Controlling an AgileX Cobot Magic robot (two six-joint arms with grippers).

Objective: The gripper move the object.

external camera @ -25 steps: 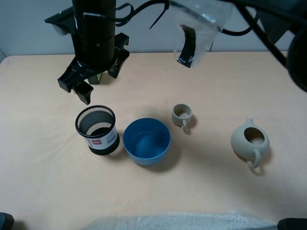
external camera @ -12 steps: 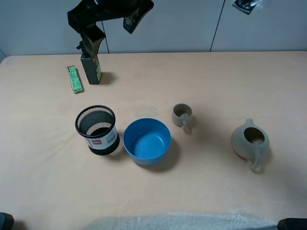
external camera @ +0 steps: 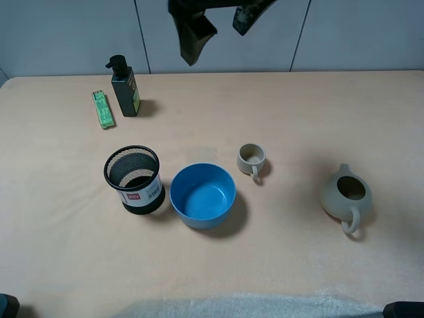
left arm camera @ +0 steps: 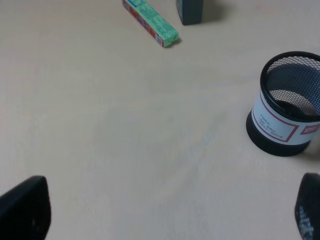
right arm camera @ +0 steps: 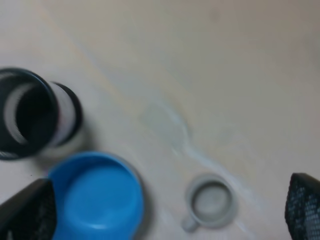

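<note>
The black wire-mesh pen cup [external camera: 134, 179] with a white-and-red label stands upright on the table, just left of the blue bowl [external camera: 203, 195]. It also shows in the left wrist view [left arm camera: 287, 112] and, blurred, in the right wrist view [right arm camera: 32, 112]. A black gripper [external camera: 218, 25] hangs high at the top edge of the exterior view, jaws apart, far from the cup; it seems to be the right one. My left gripper [left arm camera: 167, 207] is open and empty, the cup ahead and off to one side. My right gripper [right arm camera: 165, 207] is open and empty, high above the table.
A small beige mug [external camera: 252, 159] stands right of the bowl, and a beige teapot [external camera: 344, 195] farther right. A dark pump bottle [external camera: 124, 88] and a green box [external camera: 102, 109] sit at the back left.
The dark gripper swept from over the bottle at the back left to the top centre and rose. The bottle and green box came into view. The pen cup has not moved.
</note>
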